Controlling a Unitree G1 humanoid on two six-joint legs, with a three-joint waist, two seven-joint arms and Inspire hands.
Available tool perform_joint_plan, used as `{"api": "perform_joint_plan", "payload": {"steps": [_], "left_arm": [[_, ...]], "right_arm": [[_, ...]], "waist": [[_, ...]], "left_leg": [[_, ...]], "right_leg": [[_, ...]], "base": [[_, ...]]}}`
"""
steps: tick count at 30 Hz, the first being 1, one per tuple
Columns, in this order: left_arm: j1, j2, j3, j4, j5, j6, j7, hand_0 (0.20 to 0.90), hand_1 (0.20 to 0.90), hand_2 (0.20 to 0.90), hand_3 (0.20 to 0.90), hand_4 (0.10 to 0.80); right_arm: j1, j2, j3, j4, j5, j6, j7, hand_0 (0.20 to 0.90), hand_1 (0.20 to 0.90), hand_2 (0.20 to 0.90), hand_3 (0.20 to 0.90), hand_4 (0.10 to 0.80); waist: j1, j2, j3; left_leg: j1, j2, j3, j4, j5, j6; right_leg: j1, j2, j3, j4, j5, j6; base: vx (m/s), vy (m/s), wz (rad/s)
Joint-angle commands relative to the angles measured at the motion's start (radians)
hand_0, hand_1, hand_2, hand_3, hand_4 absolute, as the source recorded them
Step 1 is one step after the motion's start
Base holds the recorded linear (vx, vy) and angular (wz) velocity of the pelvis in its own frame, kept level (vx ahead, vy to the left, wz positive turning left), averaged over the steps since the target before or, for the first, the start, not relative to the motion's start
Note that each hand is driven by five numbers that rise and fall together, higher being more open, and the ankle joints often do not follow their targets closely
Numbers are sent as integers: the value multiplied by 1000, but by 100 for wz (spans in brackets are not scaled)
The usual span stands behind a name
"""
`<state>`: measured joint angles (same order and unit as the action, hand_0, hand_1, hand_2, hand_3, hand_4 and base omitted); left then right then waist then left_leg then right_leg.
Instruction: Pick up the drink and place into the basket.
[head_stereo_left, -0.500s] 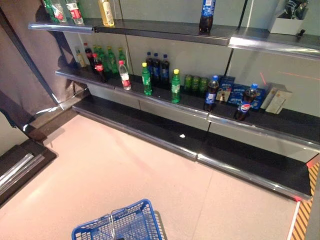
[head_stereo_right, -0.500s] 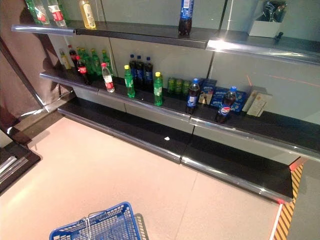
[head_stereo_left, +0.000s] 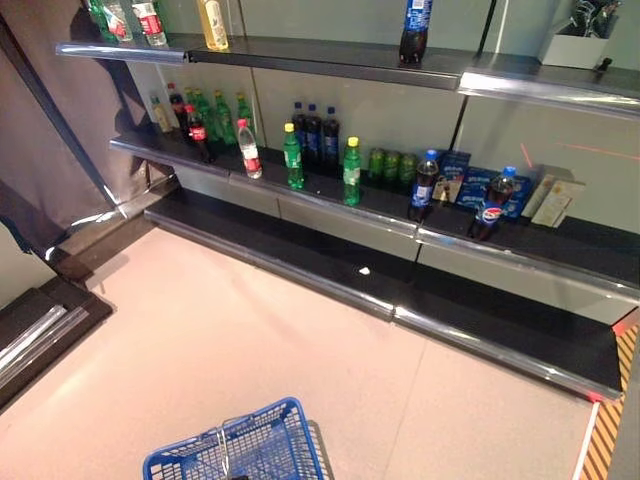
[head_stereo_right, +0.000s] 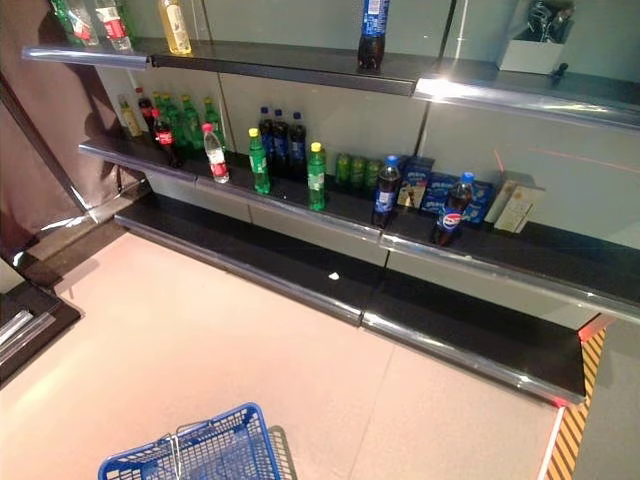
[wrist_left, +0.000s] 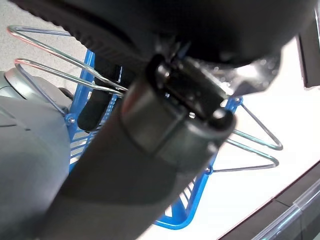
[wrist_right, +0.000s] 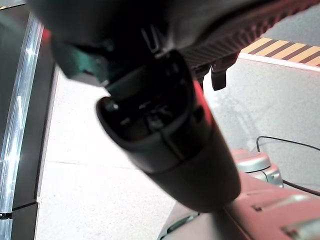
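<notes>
The blue basket (head_stereo_left: 240, 452) hangs low at the bottom left of the eye views, over the pale floor. In the left wrist view my left hand (wrist_left: 165, 115) is shut on its thin wire handles (wrist_left: 60, 75), with the blue basket (wrist_left: 176, 220) below it. Drinks stand on the middle shelf (head_stereo_left: 330, 205): a red-labelled cola bottle (head_stereo_left: 197, 133), a clear bottle (head_stereo_left: 249, 150), green bottles with yellow caps (head_stereo_left: 292, 158), green cans (head_stereo_left: 391, 165) and dark blue-labelled bottles (head_stereo_left: 424, 187). My right hand (wrist_right: 165, 130) shows close up in the right wrist view, above the floor and away from the shelves.
More bottles stand on the top shelf (head_stereo_left: 330, 55). Blue boxes (head_stereo_left: 457, 178) and beige boxes (head_stereo_left: 555, 200) sit at the middle shelf's right. The black bottom shelf (head_stereo_left: 300, 255) holds a white scrap (head_stereo_left: 364, 271). A dark curtain (head_stereo_left: 50, 130) hangs left; striped tape (head_stereo_left: 610, 440) marks the floor right.
</notes>
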<state>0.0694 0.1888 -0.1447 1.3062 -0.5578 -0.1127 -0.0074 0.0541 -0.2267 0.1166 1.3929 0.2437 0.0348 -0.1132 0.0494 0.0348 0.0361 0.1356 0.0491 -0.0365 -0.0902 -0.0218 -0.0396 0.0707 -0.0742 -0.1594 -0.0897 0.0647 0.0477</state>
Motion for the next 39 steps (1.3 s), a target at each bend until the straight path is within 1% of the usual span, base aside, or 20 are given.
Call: {"api": "perform_joint_plan", "payload": {"steps": [1, 13, 18, 19, 20, 21, 22, 23, 24, 25, 26, 27, 28, 29, 30, 31, 33, 35, 36, 39], "left_arm": [[-52, -42, -19, 3, 23, -28, -17, 300, 300, 300, 200, 100], [-62, -32, 4, 7, 15, -27, 0, 300, 300, 300, 200, 100], [-61, -27, 24, 10, 15, -32, 16, 300, 300, 300, 200, 100], [-63, -27, 36, 9, 7, -37, 21, 300, 300, 300, 200, 100], [-63, -25, 41, 7, 5, -37, 22, 300, 300, 300, 200, 100], [-67, -22, 52, 5, -1, -43, 20, 300, 300, 300, 200, 100], [-69, -20, 57, 2, -12, -49, 20, 300, 300, 300, 200, 100], [-69, -19, 61, 1, -17, -54, 17, 300, 300, 300, 200, 100], [-68, -20, 71, -6, -52, -67, 12, 300, 300, 300, 200, 100], [-65, -26, 85, -10, -86, -72, 2, 300, 300, 300, 200, 100], [-63, -28, 90, -11, -97, -71, -3, 300, 300, 300, 200, 100], [-54, -37, 100, -15, -128, -71, -15, 300, 300, 300, 200, 100], [-51, -41, 103, -14, -139, -71, -18, 300, 300, 300, 200, 100], [-43, -45, 110, -13, -162, -75, -30, 300, 300, 300, 200, 100], [-37, -50, 112, -13, -177, -77, -39, 300, 300, 300, 200, 100], [-36, -51, 112, -13, -179, -77, -40, 300, 300, 300, 200, 100], [-26, -53, 108, -6, -157, -74, -29, 300, 300, 300, 200, 100], [-19, -57, 108, -1, -154, -78, -29, 300, 300, 300, 200, 100], [-15, -65, 119, -4, -142, -75, -24, 300, 300, 300, 200, 100], [-19, -65, 120, -9, -132, -63, -19, 300, 300, 300, 200, 100]], "right_arm": [[-60, 31, 5, 50, 2, 9, -16, 900, 900, 900, 900, 800], [-52, 46, 27, 2, -10, 18, -24, 900, 900, 900, 900, 800], [-49, 47, 47, -14, -58, 0, -29, 900, 900, 900, 900, 800], [-52, 46, 62, -27, -86, -4, -33, 900, 900, 900, 900, 800], [-53, 46, 68, -31, -89, 0, -31, 900, 900, 900, 900, 800], [-57, 44, 78, -44, -88, 6, -26, 900, 900, 900, 900, 800], [-60, 41, 84, -54, -90, 12, -16, 900, 900, 900, 900, 800], [-61, 40, 90, -62, -85, 15, -13, 900, 900, 900, 900, 800], [-62, 33, 108, -84, -79, 20, -3, 900, 900, 900, 900, 800], [-62, 27, 112, -94, -85, 21, 2, 900, 900, 900, 900, 800], [-61, 25, 111, -96, -86, 23, 2, 900, 900, 900, 900, 800], [-58, 20, 103, -98, -84, 28, -1, 900, 900, 900, 900, 800], [-57, 20, 100, -96, -88, 28, -1, 900, 900, 900, 900, 800], [-59, 17, 94, -90, -106, 26, 6, 900, 900, 900, 900, 800], [-62, 16, 92, -81, -115, 24, 8, 900, 900, 900, 900, 800], [-63, 16, 93, -78, -115, 25, 7, 900, 900, 900, 900, 800], [-72, 18, 96, -56, -110, 35, 3, 900, 900, 900, 900, 800], [-68, 21, 97, -55, -109, 39, -5, 900, 900, 900, 900, 800], [-65, 23, 97, -52, -116, 40, -13, 900, 900, 900, 900, 800], [-58, 33, 87, -51, -105, 47, -23, 900, 900, 900, 900, 800]], "waist": [[0, -29, 17], [-12, -43, 27], [-10, -54, 36], [-9, -67, 49], [-9, -72, 53], [-10, -89, 69], [-8, -97, 83], [-7, -102, 93], [-1, -111, 124], [2, -115, 146], [4, -112, 152], [18, -99, 163], [25, -93, 166], [46, -80, 172], [62, -65, 175], [67, -60, 176], [101, -34, 172], [116, -34, 171], [123, -45, 163], [119, -65, 141]], "left_leg": [[-33, 2, 57, 3, 47, 5], [-28, 8, 58, 3, 51, 8], [-21, 16, 42, 15, 53, 6], [-47, 18, 31, 98, 34, 4], [-61, 17, 29, 131, 23, 5], [-108, 9, 26, 238, -2, 9], [-136, 5, 24, 285, -4, 10], [-166, 4, 18, 343, 11, 11], [-257, -9, 4, 473, 58, 10], [-344, -25, 13, 606, 100, 10], [-365, -24, 14, 624, 117, 7], [-403, -33, 19, 598, 161, -1], [-409, -44, 21, 573, 167, -2], [-428, -57, 26, 508, 197, -9], [-436, -55, 28, 441, 227, -17], [-435, -51, 30, 410, 239, -20], [-446, -5, 31, 163, 321, -38], [-460, 5, 26, 112, 353, -45], [-458, -12, 14, 129, 310, -28], [-450, -40, 30, 190, 218, 6]], "right_leg": [[24, -61, 22, 2, 29, 47], [25, -41, 45, 12, 24, 36], [24, -17, 58, 40, 3, 19], [7, -10, 66, 81, -13, 2], [0, -9, 66, 95, -19, -3], [-21, -12, 64, 123, -26, -15], [-30, -11, 65, 136, -29, -24], [-38, -8, 68, 146, -32, -33], [-54, 2, 80, 164, -32, -48], [-59, 4, 83, 175, -32, -62], [-58, 8, 83, 176, -33, -64], [-41, 20, 79, 171, -41, -64], [-32, 23, 78, 167, -45, -60], [-10, 36, 76, 157, -58, -56], [10, 51, 78, 149, -71, -54], [20, 56, 79, 146, -77, -54], [91, 91, 111, 131, -122, -58], [130, 95, 134, 132, -148, -62], [149, 76, 145, 145, -173, -53], [168, 27, 151, 189, -198, -19]], "base": [[0, 0, 0], [16, -38, 0], [55, -115, -1], [51, -184, -1], [15, -228, 5], [-19, -169, 12], [-48, -158, 26], [-49, -185, 39], [-54, -196, 42], [-24, -177, 31], [84, -84, 24], [141, -9, 11], [230, 13, -12], [264, 38, -41], [262, 40, -56], [416, 87, -46], [623, 159, 12], [505, 182, 33], [433, 207, 23], [347, 196, -40]]}}
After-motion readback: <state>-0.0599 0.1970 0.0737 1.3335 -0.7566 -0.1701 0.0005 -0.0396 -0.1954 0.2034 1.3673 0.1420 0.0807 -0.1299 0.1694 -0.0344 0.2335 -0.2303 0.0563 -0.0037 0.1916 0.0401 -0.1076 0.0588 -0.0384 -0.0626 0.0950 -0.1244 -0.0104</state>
